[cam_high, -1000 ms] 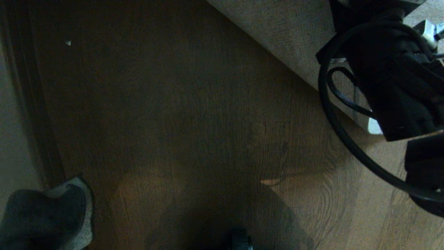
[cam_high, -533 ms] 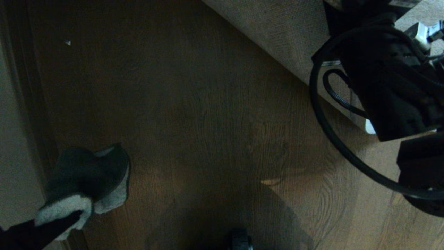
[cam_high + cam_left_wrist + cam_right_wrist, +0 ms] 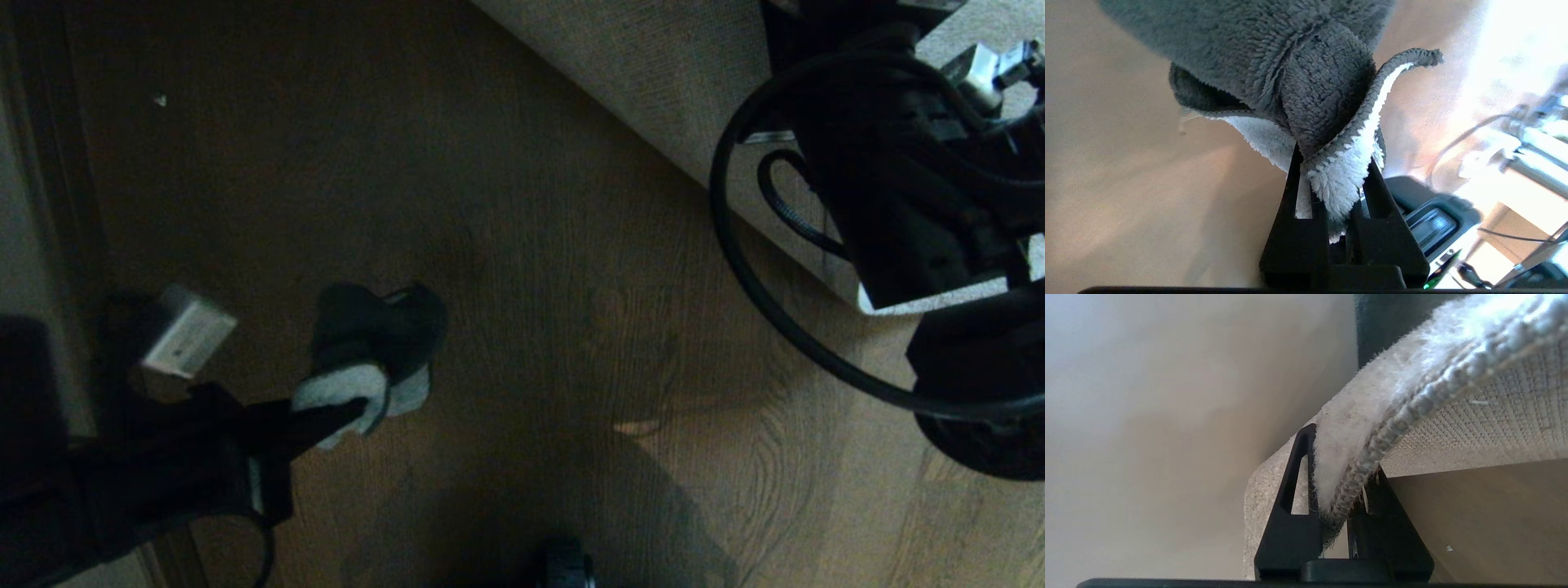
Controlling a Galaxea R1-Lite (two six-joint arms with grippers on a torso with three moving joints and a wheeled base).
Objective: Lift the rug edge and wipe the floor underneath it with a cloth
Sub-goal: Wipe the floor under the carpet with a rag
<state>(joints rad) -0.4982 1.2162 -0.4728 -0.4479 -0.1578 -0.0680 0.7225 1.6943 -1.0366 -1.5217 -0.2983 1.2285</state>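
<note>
Rug edge pinched up by right tool; left tool clamps cloth over floor, uncovered strip toward the robot's left, left arm nearer.

A tiny white speck lies on the floor toward its far left corner, a little out from the dark strip along the wall. The wall is pale and plain and fills the left margin of the head view. A narrow bright patch of light falls on the boards right of the middle, near the near edge, with a broad shadow spreading below it. At the near edge sits a small dark round object, too dim to identify. In the left wrist view a black rounded object, its kind unclear, lies beside blurred pale furniture and a thin cable. A pale speck shows on the boards in the right wrist view.
</note>
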